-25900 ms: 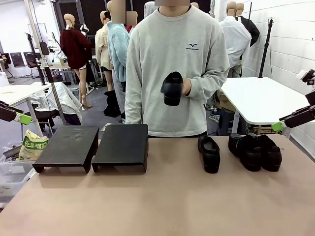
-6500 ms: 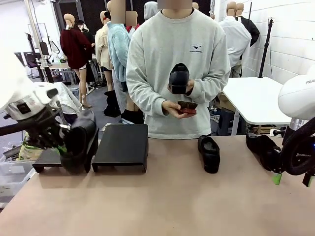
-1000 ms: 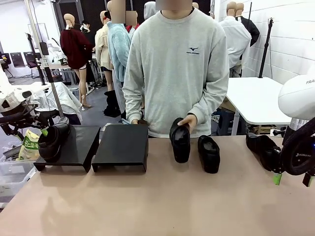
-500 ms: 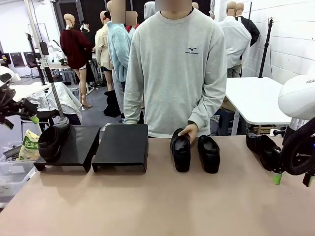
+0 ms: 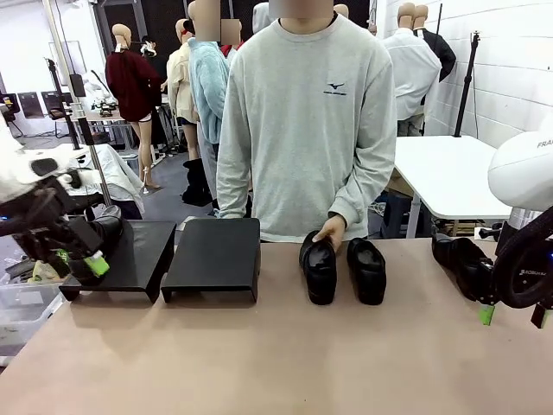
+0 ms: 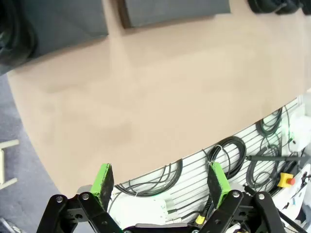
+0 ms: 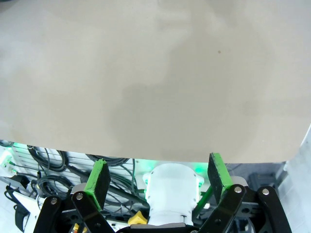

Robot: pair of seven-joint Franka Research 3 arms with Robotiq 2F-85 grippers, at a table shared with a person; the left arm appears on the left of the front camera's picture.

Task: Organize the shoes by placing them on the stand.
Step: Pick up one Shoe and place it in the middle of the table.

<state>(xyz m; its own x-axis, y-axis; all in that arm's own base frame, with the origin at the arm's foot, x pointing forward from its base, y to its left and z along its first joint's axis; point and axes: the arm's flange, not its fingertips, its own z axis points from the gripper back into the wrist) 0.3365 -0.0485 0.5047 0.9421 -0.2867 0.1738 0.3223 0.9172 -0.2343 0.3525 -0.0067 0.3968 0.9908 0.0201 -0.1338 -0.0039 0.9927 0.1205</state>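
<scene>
Left gripper (image 6: 159,180) spread wide, nothing in it, low at the left of the front view and just in front of the first shoe (image 5: 104,233). That shoe sits at the outer end of the left stand (image 5: 138,251); whether a pad brushes it, I cannot tell. Right gripper (image 7: 158,175) is wide as well, empty, staring down at bare table (image 5: 276,363). Three shoes to go, I reckon: a lone shoe (image 5: 460,262) at the right edge, close to my right arm, and a pair in the middle. Of that pair the left shoe (image 5: 320,270) lies under the person's hand (image 5: 331,230), the right shoe (image 5: 367,270) just beside it. The second stand (image 5: 214,251) offers its whole top. My plan is to draw the left gripper straight up so the placed shoe isn't nudged. The lone shoe looks the safest pick: come down from above, fingers across its narrow waist near the opening, grip the sides, lift level. The middle pair waits until that hand clears.
</scene>
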